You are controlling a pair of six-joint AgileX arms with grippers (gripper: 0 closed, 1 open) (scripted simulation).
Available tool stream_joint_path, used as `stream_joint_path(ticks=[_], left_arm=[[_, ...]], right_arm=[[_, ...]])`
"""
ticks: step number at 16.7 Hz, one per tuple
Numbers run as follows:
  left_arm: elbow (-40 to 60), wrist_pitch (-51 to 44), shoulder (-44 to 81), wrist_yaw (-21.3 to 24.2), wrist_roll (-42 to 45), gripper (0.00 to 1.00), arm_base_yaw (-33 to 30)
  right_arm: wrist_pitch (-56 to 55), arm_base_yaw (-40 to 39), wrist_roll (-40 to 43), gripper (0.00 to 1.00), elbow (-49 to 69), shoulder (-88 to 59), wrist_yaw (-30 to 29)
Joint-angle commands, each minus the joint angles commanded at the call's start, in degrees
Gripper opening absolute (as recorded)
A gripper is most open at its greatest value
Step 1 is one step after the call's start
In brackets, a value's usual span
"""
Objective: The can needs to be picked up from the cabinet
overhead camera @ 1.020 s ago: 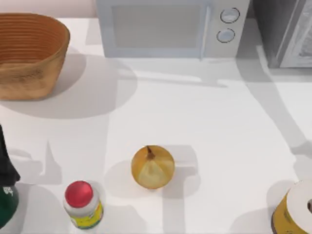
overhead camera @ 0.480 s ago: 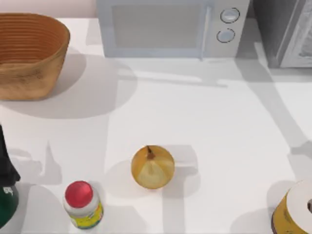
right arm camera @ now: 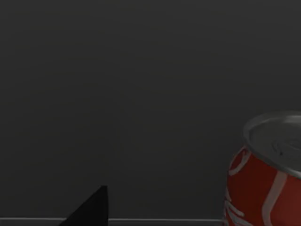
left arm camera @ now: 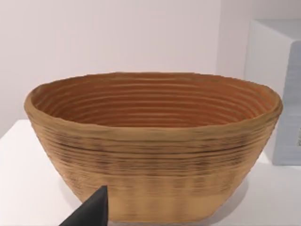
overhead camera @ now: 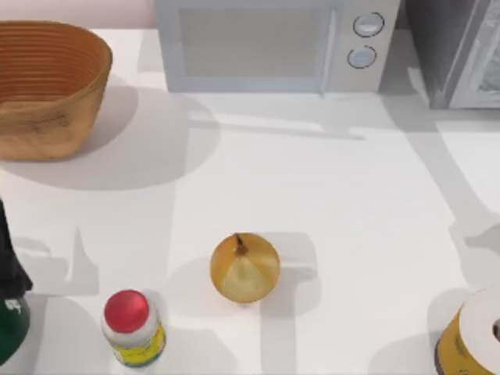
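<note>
A red can (right arm camera: 269,181) with white lettering and a silver top stands upright inside the dark cabinet (right arm camera: 141,94) in the right wrist view. One dark fingertip (right arm camera: 91,209) of my right gripper pokes into that view, well apart from the can. From above, the grey cabinet (overhead camera: 461,55) sits at the table's far right corner, and its inside is hidden. In the left wrist view a dark fingertip (left arm camera: 91,212) of my left gripper points at the woven basket (left arm camera: 150,155).
A basket (overhead camera: 47,86) stands at the far left and a white microwave (overhead camera: 266,43) at the back middle. An onion (overhead camera: 244,268), a red-capped bottle (overhead camera: 131,326), a dark green object (overhead camera: 9,312) and a yellow-and-white roll (overhead camera: 473,336) line the near side.
A shadow near the table's right edge has shifted slightly. The objects on the table have not moved.
</note>
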State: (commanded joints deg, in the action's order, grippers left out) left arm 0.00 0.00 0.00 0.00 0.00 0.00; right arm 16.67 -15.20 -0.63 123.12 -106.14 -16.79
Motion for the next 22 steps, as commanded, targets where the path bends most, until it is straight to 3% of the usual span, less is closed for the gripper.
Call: stream_joint_path(ticks=[2,15,22], left_arm=[[0.0,0.0,0.0,0.0,0.0,1.00,0.0],[0.0,0.0,0.0,0.0,0.0,1.00,0.0],[0.0,0.0,0.0,0.0,0.0,1.00,0.0]], right_arm=[[0.0,0.0,0.0,1.00,0.0,0.0,0.0],[0.0,0.0,0.0,0.02,0.0,0.0,0.0],[0.0,0.0,0.0,0.00,0.0,0.0,0.0]])
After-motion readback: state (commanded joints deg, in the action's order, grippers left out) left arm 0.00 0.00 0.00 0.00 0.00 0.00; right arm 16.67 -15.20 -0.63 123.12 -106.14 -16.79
